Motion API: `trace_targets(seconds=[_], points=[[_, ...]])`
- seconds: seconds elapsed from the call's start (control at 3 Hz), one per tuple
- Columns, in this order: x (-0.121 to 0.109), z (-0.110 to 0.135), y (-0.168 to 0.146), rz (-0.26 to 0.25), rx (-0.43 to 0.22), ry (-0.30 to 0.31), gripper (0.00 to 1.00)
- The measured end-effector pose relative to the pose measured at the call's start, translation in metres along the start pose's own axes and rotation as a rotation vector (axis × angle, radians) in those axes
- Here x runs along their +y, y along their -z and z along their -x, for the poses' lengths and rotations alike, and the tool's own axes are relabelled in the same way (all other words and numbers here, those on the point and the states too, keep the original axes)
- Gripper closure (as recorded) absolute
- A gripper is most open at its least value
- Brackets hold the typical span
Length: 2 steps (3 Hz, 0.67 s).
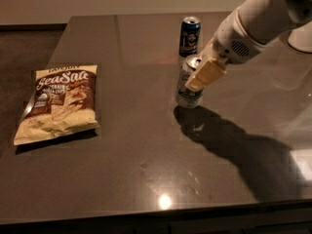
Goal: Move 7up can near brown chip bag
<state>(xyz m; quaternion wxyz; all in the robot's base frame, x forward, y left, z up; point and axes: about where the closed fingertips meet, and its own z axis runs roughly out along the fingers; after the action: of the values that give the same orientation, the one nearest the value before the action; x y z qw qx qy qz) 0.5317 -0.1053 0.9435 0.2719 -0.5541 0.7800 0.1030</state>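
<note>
The blocky cream gripper point(195, 79) clasps the tilted, silvery cylindrical 7up can point(186, 95) over the glossy dark table point(146, 169), well apart from the flat, crinkled brown chip bag point(61, 104).

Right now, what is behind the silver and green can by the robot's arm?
A dark blue can stands upright on the table behind the 7up can, apart from it. The gripper, clamped across the 7up can's upper part, hides the table just behind it.

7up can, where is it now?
In the camera view, the 7up can is right of centre, held by the gripper, just in front of the blue can.
</note>
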Motion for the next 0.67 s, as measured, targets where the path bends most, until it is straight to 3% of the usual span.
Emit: trace_targets(seconds=[0.67], points=[[0.024,0.049,-0.039,0.078,0.0,0.031,1.0]])
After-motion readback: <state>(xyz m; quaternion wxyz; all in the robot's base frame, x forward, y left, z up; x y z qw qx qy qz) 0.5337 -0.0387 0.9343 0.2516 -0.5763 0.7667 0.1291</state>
